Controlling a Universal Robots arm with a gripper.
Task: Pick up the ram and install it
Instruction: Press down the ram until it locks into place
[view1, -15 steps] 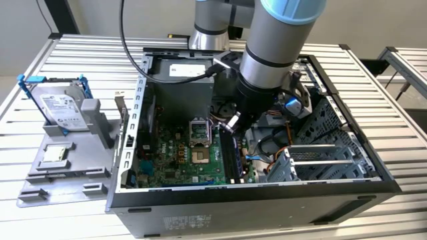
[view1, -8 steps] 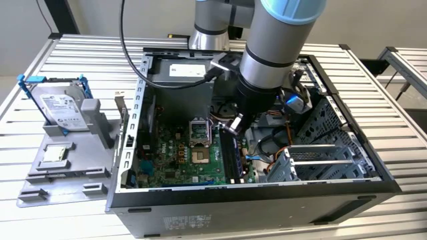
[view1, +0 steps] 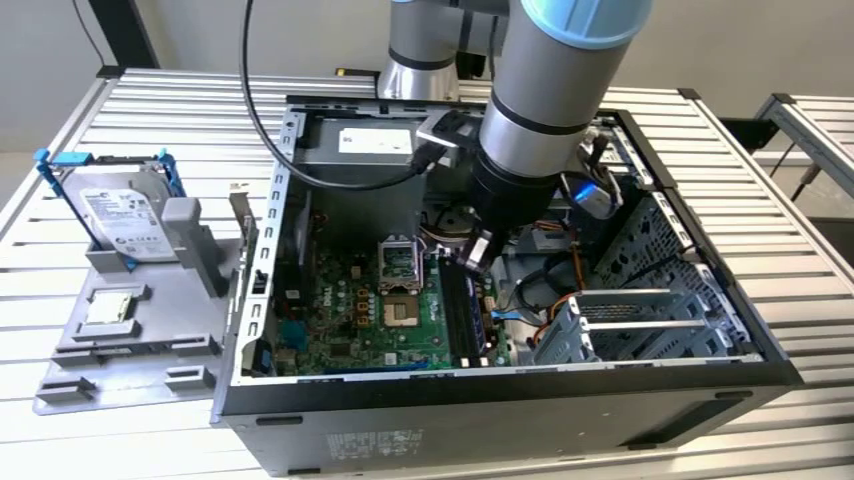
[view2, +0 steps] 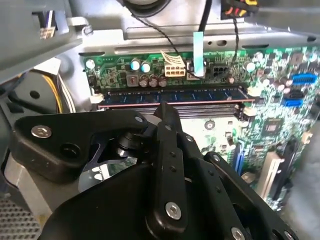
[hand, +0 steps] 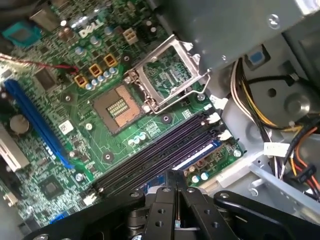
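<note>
Sitting in slot: the long, thin blue circuit-board ram stick (view2: 170, 95) lies seated edge-on in one of the black memory slots (hand: 160, 150) on the green motherboard (hand: 65, 120), with white latches at both slot ends in the second wrist view.
Ram in first wrist view: a blue strip (hand: 197, 155) shows in the slot nearest the board's edge.
Gripper: the black two-fingered gripper (view2: 167, 117) hangs just above the slots, its fingers pressed together with nothing between them; it is apart from the ram.
Gripper in exterior view: the fingertips (view1: 478, 255) point down beside the slot row inside the case.
Neighbouring parts: an open silver processor socket frame (hand: 167, 75) lies next to the slots, with a long blue expansion slot (hand: 35, 122) further across the board.
Case: the open grey metal computer case (view1: 534, 400) lies on its side on a slatted metal table (view1: 174, 100).
Outside the case: on the exterior view's left, a silver hard drive with blue rails (view1: 123, 215) stands upright in a grey plastic fixture (view1: 134, 340).
</note>
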